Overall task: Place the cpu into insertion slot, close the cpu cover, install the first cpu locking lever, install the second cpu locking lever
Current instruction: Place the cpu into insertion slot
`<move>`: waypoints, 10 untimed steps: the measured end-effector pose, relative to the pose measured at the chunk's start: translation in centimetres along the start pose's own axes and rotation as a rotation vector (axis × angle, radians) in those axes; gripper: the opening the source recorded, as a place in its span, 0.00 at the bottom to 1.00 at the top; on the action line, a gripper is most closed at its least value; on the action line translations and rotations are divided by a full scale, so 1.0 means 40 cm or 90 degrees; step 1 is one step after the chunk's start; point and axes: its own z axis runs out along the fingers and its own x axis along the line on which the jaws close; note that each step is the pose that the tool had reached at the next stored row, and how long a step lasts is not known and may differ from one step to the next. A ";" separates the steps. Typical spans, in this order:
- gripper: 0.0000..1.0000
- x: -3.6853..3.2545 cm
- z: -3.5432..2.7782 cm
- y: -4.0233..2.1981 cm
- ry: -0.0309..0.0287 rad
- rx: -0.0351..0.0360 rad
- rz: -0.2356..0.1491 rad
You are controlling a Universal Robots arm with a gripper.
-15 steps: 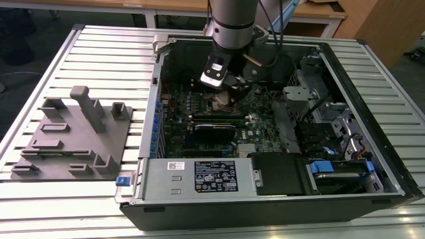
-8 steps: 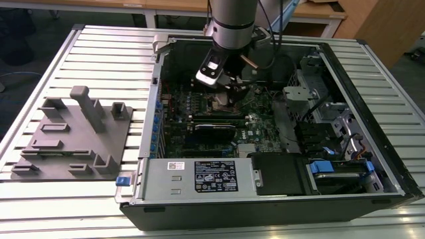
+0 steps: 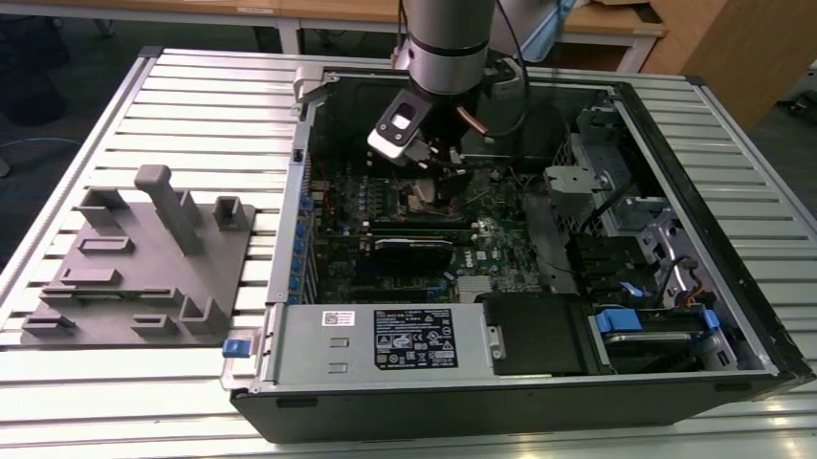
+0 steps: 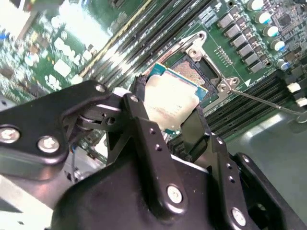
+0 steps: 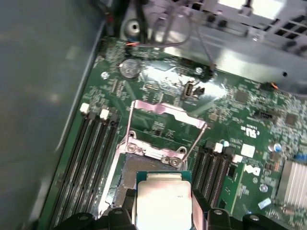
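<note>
My pincer (image 4: 165, 101) is clamped on the cpu (image 4: 175, 93), one of the black fingers (image 4: 141, 120) on each of two opposite edges. That leaves the pale metal top and the other two edges clear, which I judge is why it is gripped this way: nothing fouls the socket walls on the way in.

The chip hangs over the insertion slot (image 5: 125, 175), covering part of it while the dark centre shows beside it. I can't tell whether any edge is touching, and I judge it not yet seated.

Beyond the slot the cpu cover (image 5: 165, 114) stands swung up on its hinge, out of the chip's path. In the second wrist view a thin locking lever (image 4: 268, 101) lies out to the side, released.

All of this sits on the green board (image 5: 249, 110), inside the open computer case (image 3: 511, 402) lying on the slatted tabletop (image 3: 191, 105), with a grey fixture plate (image 3: 128, 277) at the exterior view's left.
</note>
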 end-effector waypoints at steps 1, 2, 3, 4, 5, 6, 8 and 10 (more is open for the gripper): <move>0.54 0.000 0.000 0.000 -0.0007 0.0001 0.011; 0.54 0.000 0.000 0.000 -0.0015 0.0002 0.024; 0.54 0.000 0.000 0.000 -0.0021 0.0003 0.034; 0.54 0.000 0.000 0.000 -0.0024 0.0003 0.037; 0.54 0.000 0.000 0.000 -0.0025 0.0003 0.038; 0.54 0.000 0.000 0.000 -0.0025 0.0003 0.038; 0.54 0.000 0.000 0.000 -0.0024 0.0003 0.038; 0.54 0.000 0.000 0.000 -0.0028 0.0003 0.044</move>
